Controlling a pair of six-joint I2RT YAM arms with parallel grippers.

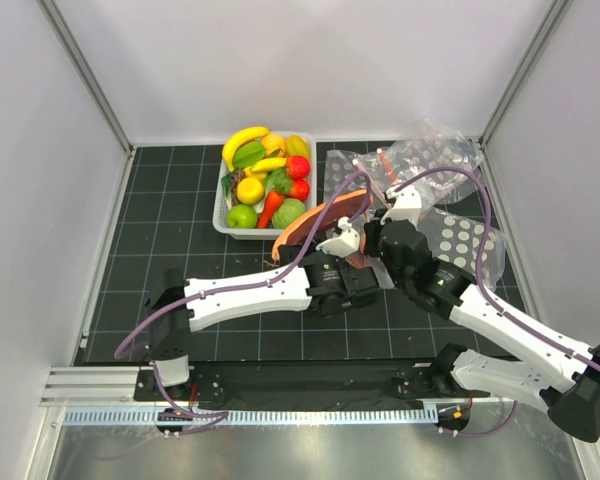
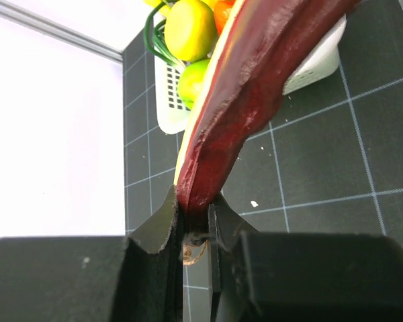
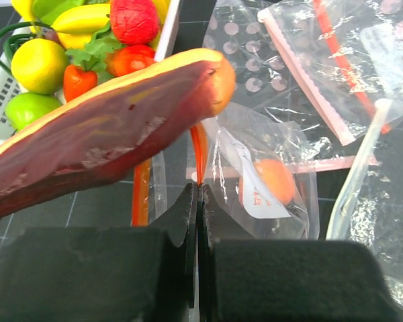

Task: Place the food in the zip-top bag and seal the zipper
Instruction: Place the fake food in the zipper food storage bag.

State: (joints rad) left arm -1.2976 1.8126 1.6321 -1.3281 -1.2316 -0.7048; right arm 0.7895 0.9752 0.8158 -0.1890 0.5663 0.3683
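Observation:
My left gripper is shut on the end of a brown-purple oblong food with a yellow underside. In the top view the oblong is held off the mat, its far tip near my right gripper. My right gripper is shut on one side of the orange-red zipper of a clear zip-top bag. The zipper's other side hangs apart, so the mouth is open. The oblong's tip hovers over that mouth. An orange-red food lies inside the bag.
A white tub left of the bag holds several foods: bananas, a lemon, strawberries, green pieces. More clear dotted bags lie at the back right and right. Grey walls and metal posts enclose the black gridded mat.

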